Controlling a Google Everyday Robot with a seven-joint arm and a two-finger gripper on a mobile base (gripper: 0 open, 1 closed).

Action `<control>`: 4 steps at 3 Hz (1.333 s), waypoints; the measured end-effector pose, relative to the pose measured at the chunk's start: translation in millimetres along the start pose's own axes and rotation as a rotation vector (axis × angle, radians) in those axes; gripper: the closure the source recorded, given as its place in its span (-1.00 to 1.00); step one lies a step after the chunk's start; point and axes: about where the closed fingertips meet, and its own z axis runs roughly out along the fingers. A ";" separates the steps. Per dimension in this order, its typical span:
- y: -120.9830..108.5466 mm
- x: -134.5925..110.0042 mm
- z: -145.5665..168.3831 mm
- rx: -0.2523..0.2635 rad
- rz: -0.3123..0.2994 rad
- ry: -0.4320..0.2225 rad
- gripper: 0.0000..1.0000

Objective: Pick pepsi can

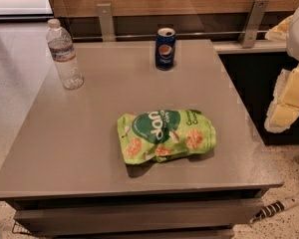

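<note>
Pincer (pixel 288 103) at right edge, off the worktop (pixel 65 148); its state cannot be told. One can (pixel 165 48) upright at rear centre. One bottle (pixel 64 54) upright rear left. One bag (pixel 165 136) lying flat, centre front.

One pepsi can (pixel 165 49), one bottle (pixel 64 56), one snack bag (pixel 165 136), one claw (pixel 287 102) far right

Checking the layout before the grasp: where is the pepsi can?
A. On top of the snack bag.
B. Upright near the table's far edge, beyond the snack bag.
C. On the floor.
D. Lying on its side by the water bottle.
B: the pepsi can stands upright near the table's far edge, beyond the green snack bag; the gripper hangs off the table's right side, away from it.
</note>
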 end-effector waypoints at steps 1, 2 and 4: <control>0.0 0.0 -0.1 0.000 0.000 0.000 -1.00; -17.1 5.4 10.8 0.035 0.031 -0.054 -1.00; -65.6 5.2 85.3 0.084 0.177 -0.402 -1.00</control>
